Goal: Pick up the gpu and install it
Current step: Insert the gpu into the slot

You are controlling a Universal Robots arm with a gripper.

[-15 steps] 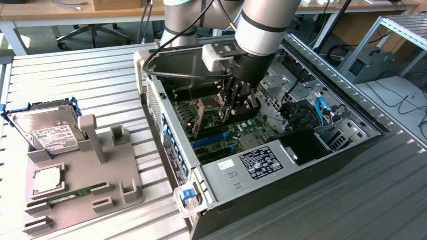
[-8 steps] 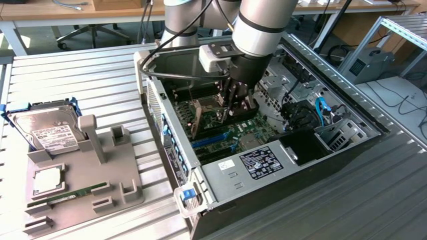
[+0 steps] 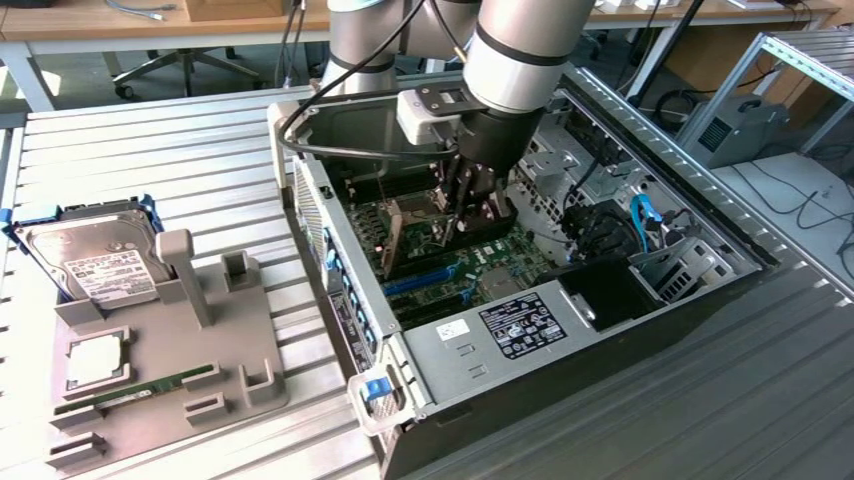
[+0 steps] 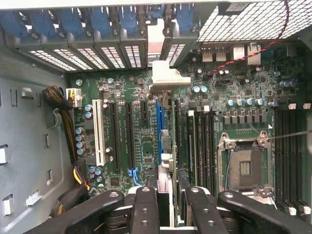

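Gpu [image 4: 168,151], a thin black card with a silvery metal end bracket, stands on edge inside the open grey metal computer case [image 3: 310,195]. It sits low over the green motherboard [image 4: 122,83], in line with the long expansion slots, its bracket still short of the row of rear slot openings. It is not yet fully seated. The black two-fingered gripper [image 4: 173,212] pinches the card between its fingertips [image 4: 146,209], at the end far from the bracket. The silvery arm [image 3: 521,50] reaches down into the case, which stands mid-bench on the slatted aluminium bench [image 3: 160,130]. Near the bench edge at the exterior view's left, a grey moulded holder [image 3: 147,400] carries a silver hard drive with a white label [image 3: 94,255] and a slim green memory stick [image 3: 160,385].
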